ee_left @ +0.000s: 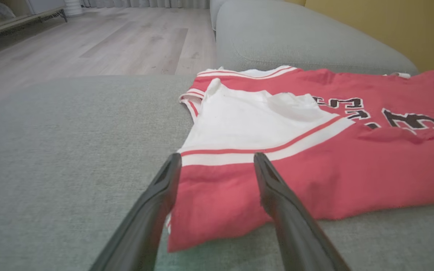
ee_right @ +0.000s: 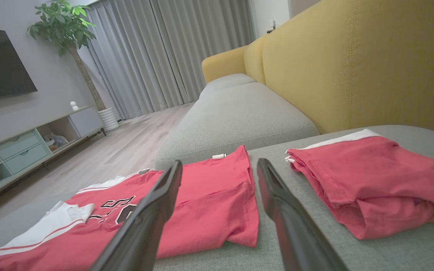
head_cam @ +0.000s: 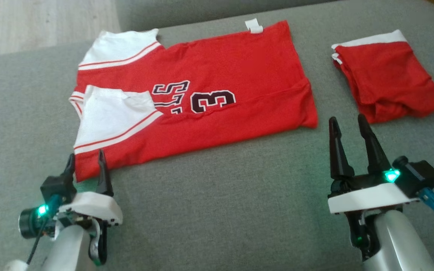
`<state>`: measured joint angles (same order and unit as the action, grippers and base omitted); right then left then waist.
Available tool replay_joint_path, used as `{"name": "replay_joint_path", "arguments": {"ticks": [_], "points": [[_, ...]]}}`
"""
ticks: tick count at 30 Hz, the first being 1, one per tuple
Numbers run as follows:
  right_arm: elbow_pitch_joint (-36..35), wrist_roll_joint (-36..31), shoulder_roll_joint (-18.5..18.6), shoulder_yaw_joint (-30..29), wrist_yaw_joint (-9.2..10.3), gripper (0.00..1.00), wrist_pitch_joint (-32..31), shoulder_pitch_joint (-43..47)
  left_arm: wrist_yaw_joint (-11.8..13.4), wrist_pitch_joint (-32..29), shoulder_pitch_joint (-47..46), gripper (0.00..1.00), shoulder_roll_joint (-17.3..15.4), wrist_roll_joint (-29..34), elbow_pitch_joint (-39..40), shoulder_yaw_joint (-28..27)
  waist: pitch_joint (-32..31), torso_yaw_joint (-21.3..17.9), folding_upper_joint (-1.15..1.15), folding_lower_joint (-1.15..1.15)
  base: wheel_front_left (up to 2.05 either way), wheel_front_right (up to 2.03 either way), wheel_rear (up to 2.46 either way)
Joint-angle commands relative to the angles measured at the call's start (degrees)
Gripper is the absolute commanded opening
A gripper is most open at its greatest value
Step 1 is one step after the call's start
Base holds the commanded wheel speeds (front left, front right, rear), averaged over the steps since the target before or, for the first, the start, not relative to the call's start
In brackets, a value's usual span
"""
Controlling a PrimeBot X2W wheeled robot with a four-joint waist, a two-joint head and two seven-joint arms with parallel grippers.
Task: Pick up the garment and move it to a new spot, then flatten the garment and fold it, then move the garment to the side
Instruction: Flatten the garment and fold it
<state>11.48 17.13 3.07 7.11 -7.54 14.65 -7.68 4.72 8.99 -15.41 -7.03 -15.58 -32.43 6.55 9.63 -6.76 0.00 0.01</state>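
Left tool (head_cam: pixel 86 155), right tool (head_cam: pixel 347 118) over grey sofa cushion (head_cam: pixel 217 210) (wooden floor (head_cam: pixel 32 22) beyond)

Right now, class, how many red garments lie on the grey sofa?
2. A jersey lies spread out in the middle; a folded garment sits to its right. None seems hidden.

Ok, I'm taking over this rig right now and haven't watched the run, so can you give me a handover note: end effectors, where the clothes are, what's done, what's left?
The left end effector is open and holds nothing, its fingers either side of the jersey's near corner.
The right end effector is open and empty, over the cushion between the jersey and a folded red garment.
Done: the jersey lies flat on the cushion, its near white sleeve turned in over the front.
Left: finish the fold, then move the jersey to the side.
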Motion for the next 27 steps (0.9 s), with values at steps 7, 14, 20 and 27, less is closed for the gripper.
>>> {"name": "replay_joint_path", "arguments": {"ticks": [7, 14, 20, 27], "points": [[-2.0, 0.4, -0.2, 2.3, 0.05, 1.00, 0.3, -2.8, 3.2, -1.2, -4.5, 1.00, -3.5, 0.0, -5.9, -3.2, 2.0, -1.9, 0.00, -0.01, 0.00, 0.00, 0.00], [-1.8, 0.8, -0.2, 2.5, 0.05, 1.00, 0.3, -2.9, 3.0, -5.4, -4.7, 1.00, -3.6, 0.0, -11.2, -1.9, 1.7, -2.4, 0.00, -0.01, 0.00, 0.00, 0.00], [-1.6, 1.0, -0.2, 2.5, 0.05, 1.00, 0.3, -3.1, 1.7, -6.6, -5.2, 0.00, -3.5, -0.3, -11.7, -0.7, 1.2, -2.3, 0.00, -0.01, 0.00, 0.00, 0.00], [4.1, -1.7, -0.2, 0.3, 0.05, 1.00, 0.3, -4.6, -0.4, 3.1, -7.5, 0.00, -3.4, 0.4, -3.8, 0.3, 0.8, -0.8, 0.00, -0.01, 0.00, 0.00, 0.00]]}}
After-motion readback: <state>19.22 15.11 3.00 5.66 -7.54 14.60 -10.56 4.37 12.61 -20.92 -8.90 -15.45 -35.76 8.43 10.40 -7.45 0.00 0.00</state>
